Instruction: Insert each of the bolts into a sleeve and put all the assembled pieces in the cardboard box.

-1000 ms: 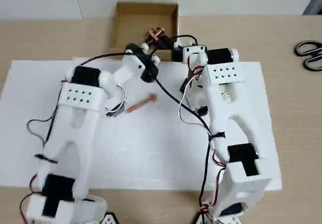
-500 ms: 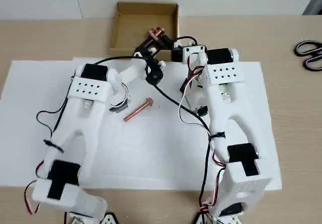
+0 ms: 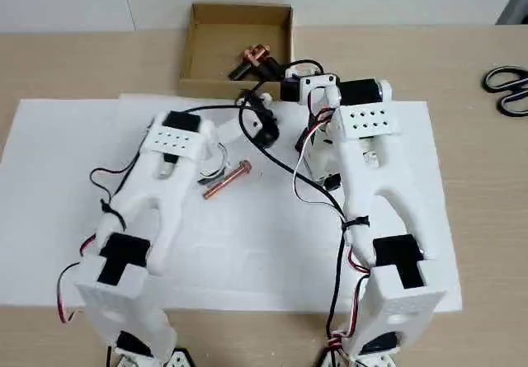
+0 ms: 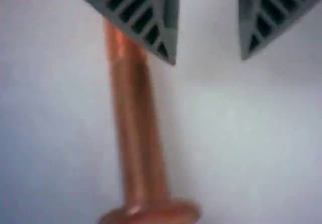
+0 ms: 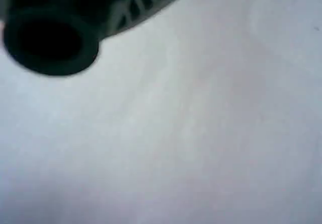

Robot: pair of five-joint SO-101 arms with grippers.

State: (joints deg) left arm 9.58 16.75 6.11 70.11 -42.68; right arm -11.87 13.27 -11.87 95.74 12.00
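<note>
**Entry 1: bolt** (image 3: 228, 180). Copper-coloured, loose, flat on the white sheet (image 3: 66, 185), near the sheet's middle and slightly toward 12 o'clock. Long axis on the 2-to-8 o'clock line in the high view, head at the 2 o'clock end. No sleeve on it yet.

**Entry 2: left gripper** (image 4: 207, 53). Fingers spread, nothing between them, low over the bolt.
- Bolt's head end toward the wrist, plain end out under the fingers.
- Shank square to the closing line, so well turned for a pinch.
- Off-centre, though: tucked beneath one fingertip (image 4: 151, 22), the open gap over bare sheet beside it.
- Judged need before closing: a small sideways shift to bring the shank into the gap.
- Judged risk otherwise: pressing on top of the shank, or nudging it into a roll.

**Entry 3: right gripper** (image 5: 108, 5). By the look of it, pinched on a black sleeve (image 5: 50, 43), held above the sheet, open bore toward the wrist camera. Right arm at 3 o'clock of the bolt and farther off, so the left arm is the nearer of the two.

**Entry 4: cardboard box** (image 3: 239, 9). At 12 o'clock of the sheet, touching or just past its far edge. Finished pieces (image 3: 252, 58) already inside, toward the 4 o'clock corner.

**Step in hand, as judged:** pickup of the one loose bolt, for mating with the held sleeve.
</note>
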